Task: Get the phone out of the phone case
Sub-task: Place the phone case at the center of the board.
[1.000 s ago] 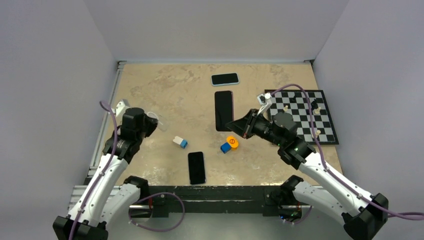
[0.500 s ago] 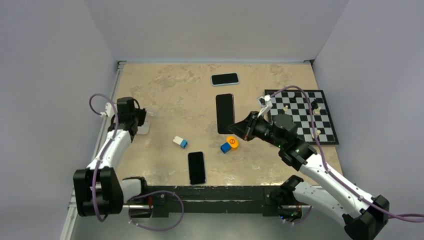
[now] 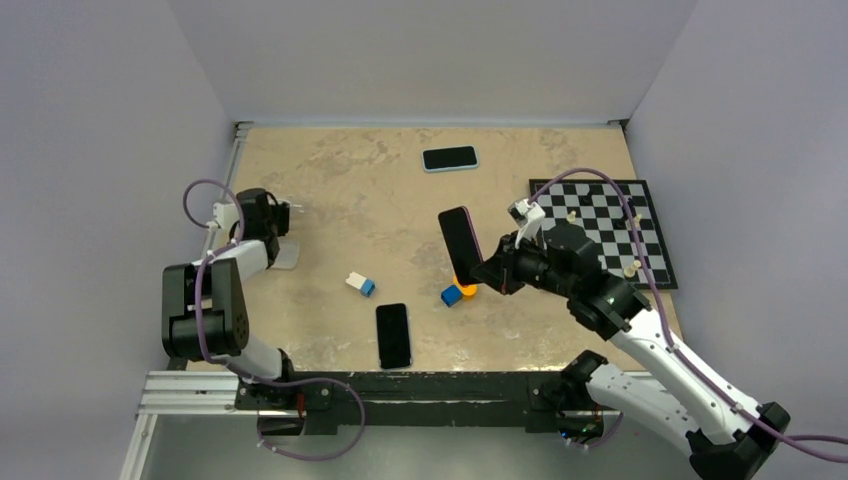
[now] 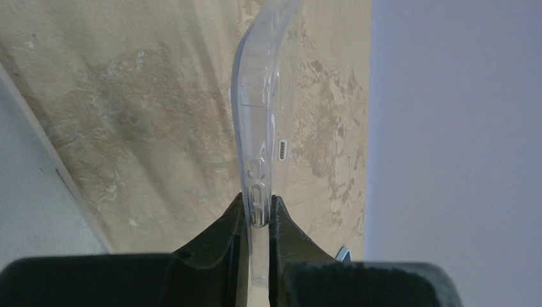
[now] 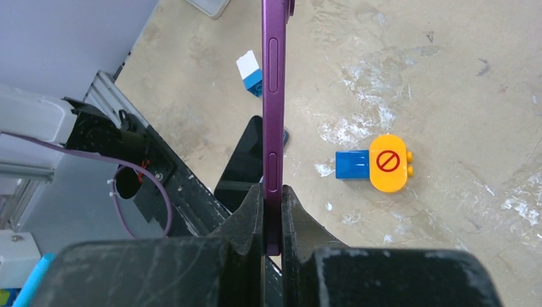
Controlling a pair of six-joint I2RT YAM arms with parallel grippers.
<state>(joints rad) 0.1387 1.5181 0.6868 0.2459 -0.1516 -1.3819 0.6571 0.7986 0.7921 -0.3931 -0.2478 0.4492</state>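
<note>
Tan table (image 3: 340,190) with chessboard (image 3: 605,225), cyan-cased phone (image 3: 449,158)

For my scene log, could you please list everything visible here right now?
purple phone: one, purple, held above the table
phone case: one, clear, empty, left edge
cased phone: one, light blue rim, far centre
black phone: one, black, near centre
white-and-blue block: one, centre
blue block: one, touching orange piece
chessboard: one, black and white, right
table: one, tan
left gripper: shut on phone case
right gripper: shut on purple phone
</note>
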